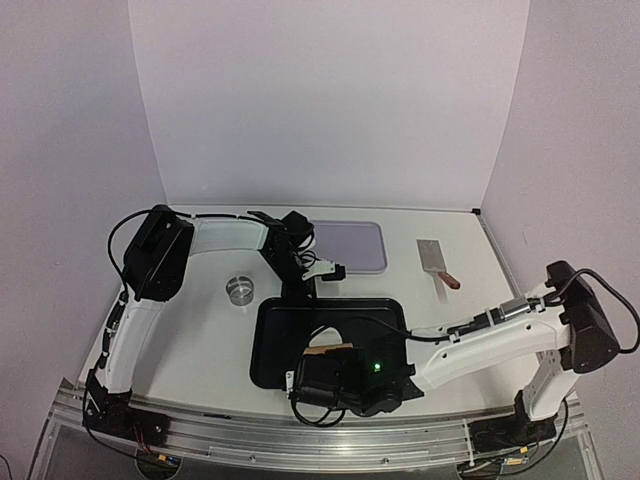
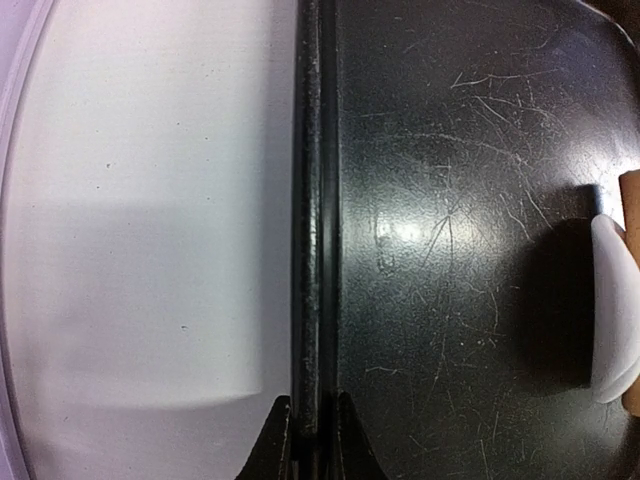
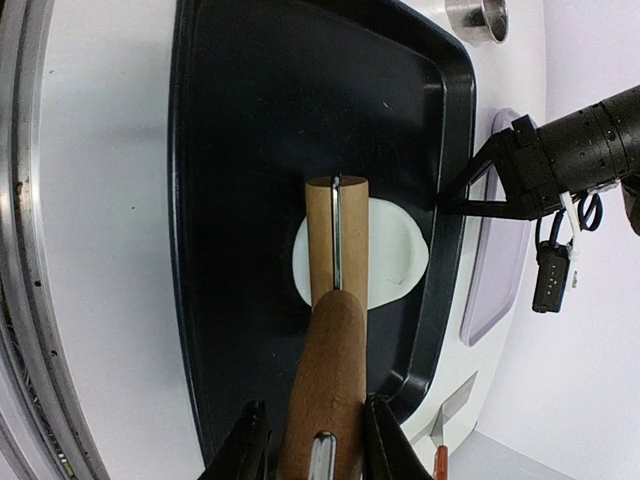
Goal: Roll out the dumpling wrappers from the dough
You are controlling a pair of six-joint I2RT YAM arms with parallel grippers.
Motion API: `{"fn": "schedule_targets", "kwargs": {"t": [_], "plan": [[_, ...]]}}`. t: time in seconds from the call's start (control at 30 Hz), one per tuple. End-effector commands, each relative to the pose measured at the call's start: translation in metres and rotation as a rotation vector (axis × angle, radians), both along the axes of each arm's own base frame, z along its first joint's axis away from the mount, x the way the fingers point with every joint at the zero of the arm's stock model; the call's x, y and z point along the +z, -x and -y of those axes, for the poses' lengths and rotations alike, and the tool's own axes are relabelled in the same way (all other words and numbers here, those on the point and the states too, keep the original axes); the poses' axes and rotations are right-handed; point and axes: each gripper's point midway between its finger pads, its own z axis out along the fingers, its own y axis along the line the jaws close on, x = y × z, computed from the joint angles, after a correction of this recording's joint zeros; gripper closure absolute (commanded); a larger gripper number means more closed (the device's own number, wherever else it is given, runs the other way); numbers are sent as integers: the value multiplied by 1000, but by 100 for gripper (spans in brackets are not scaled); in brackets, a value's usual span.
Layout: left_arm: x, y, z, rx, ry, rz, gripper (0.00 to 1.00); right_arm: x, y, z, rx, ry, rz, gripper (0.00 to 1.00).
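Note:
A flattened white patch of dough (image 3: 395, 255) lies on the black tray (image 3: 230, 150), near its middle. My right gripper (image 3: 315, 405) is shut on the brown handle of a wooden rolling pin (image 3: 335, 240), whose roller rests across the dough. In the top view that gripper (image 1: 328, 360) sits over the tray's near half, and the dough (image 1: 324, 338) barely shows beside it. My left gripper (image 2: 312, 400) is shut on the tray's rim (image 2: 312, 200), at the tray's far edge (image 1: 300, 294). No dumpling wrappers are in view.
A small metal ring cutter (image 1: 240, 289) stands on the table left of the tray. A lavender tray (image 1: 350, 247) lies behind the black one. A metal scraper with a red handle (image 1: 437, 262) lies at the back right.

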Motion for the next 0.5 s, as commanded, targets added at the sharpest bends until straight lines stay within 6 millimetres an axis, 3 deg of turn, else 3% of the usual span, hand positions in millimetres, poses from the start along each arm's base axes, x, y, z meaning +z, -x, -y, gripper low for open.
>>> {"fn": "schedule_targets", "kwargs": {"t": [0.0, 0.13, 0.23, 0.33, 0.47], "plan": [[-33, -27, -1, 46, -54, 112, 100, -67, 36, 36, 30, 241, -309, 100], [-30, -29, 0, 49, -51, 118, 100, -66, 7, 20, 45, 236, -302, 100], [-29, -30, 1, 51, -50, 119, 100, -64, 0, 12, 62, 226, -309, 100], [-29, -30, 1, 49, -51, 122, 100, -66, 13, 16, 63, 221, -346, 100], [-30, -30, -1, 42, -58, 123, 100, -70, 50, 32, 63, 225, -379, 100]]}}
